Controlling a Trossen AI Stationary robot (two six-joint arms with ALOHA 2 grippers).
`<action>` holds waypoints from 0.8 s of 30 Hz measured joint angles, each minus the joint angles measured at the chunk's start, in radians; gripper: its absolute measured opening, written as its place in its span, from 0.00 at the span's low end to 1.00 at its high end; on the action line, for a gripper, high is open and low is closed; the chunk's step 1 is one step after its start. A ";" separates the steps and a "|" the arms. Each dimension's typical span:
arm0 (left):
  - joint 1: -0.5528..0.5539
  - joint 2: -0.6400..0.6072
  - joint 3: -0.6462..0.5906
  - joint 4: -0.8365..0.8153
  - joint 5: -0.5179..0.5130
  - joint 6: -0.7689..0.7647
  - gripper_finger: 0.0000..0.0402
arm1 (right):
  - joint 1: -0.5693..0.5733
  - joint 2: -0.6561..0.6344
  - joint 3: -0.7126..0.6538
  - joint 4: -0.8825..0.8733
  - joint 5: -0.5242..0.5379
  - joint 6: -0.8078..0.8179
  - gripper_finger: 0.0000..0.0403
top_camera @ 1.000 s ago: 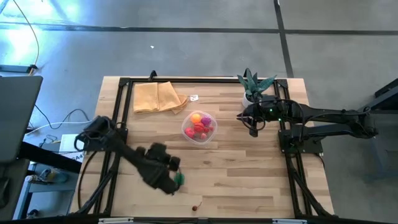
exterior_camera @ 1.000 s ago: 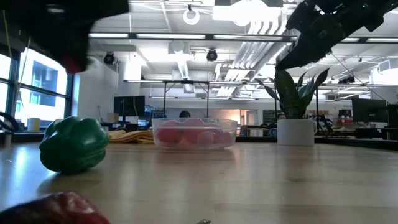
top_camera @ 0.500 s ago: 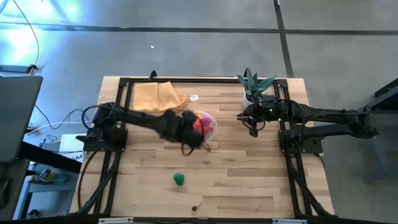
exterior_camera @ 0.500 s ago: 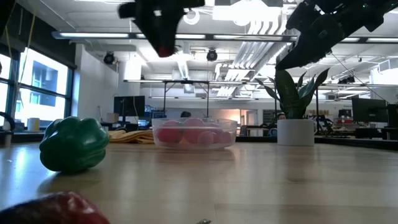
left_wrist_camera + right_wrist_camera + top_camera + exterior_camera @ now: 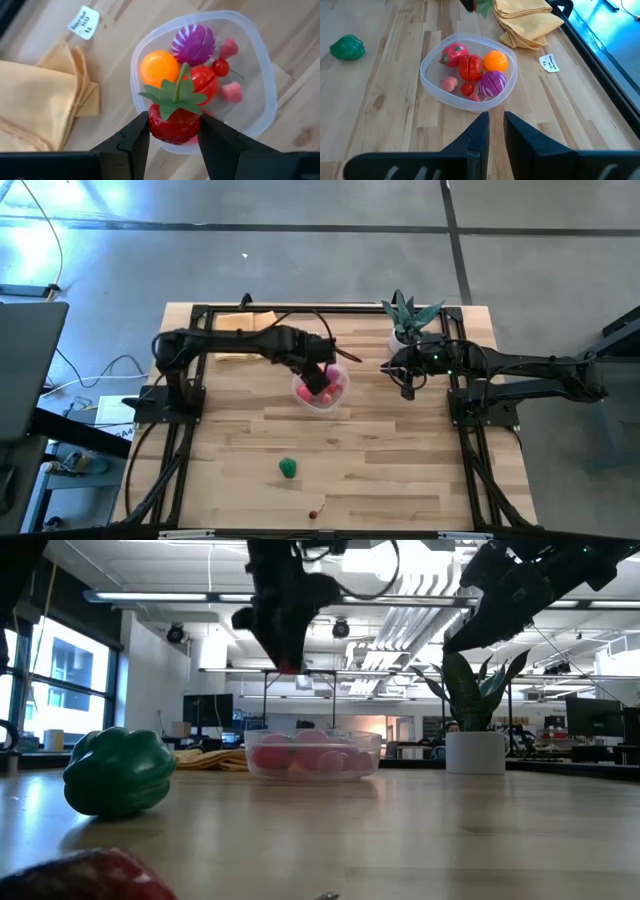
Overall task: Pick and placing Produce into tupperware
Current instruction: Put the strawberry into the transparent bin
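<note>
A rigid, light toy strawberry (image 5: 173, 117) was gripped across its body by the left end effector (image 5: 174, 131) above the rounded-square tupperware (image 5: 260, 75); the right end effector (image 5: 493, 131) was held slightly open, empty.

floor (image 5: 300, 250): grey concrete, dark seams | ceiling (image 5: 400, 600): white ducts, bright lamps | windows (image 5: 60, 680): left side | desks with monitors (image 5: 210, 710) behind
</note>
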 joint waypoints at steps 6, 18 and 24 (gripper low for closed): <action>0.050 0.000 -0.113 0.121 0.066 0.018 0.36 | 0.000 0.000 0.000 0.000 0.000 0.000 0.11; 0.088 0.000 -0.286 0.339 0.123 0.044 0.36 | 0.000 0.000 0.000 0.000 0.000 0.000 0.11; 0.087 0.000 -0.348 0.413 0.124 0.044 0.36 | 0.000 0.000 0.000 0.000 0.000 0.000 0.11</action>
